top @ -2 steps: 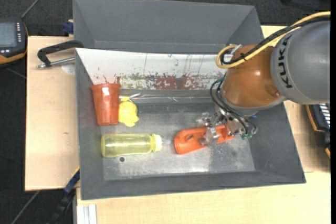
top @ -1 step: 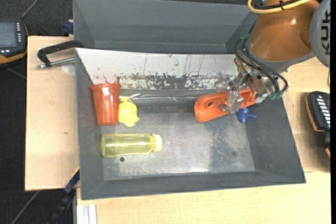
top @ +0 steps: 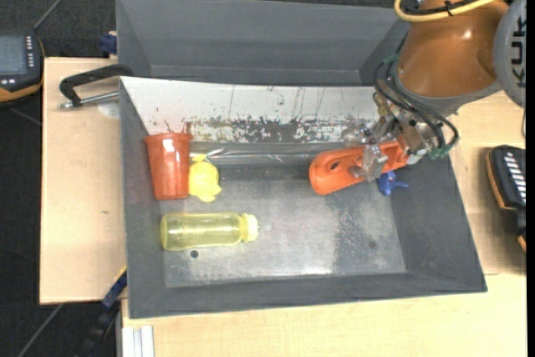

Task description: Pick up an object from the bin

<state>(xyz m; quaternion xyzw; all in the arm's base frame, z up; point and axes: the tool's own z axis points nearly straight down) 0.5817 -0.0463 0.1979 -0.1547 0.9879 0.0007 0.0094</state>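
Evidently pinching orange tool (top: 330, 173) with nearly shut gripper (top: 369, 163) near bin's (top: 334, 240) right wall; grasped across narrow body, likely for sure hold, well clear of cup (top: 170, 165) at left.

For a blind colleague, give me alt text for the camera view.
The claw sits at the right end of an orange piece with a hole, at the grey bin's back right, a small blue thing beside it. At left: a red cup, a yellow lump and a yellowish bottle on its side.
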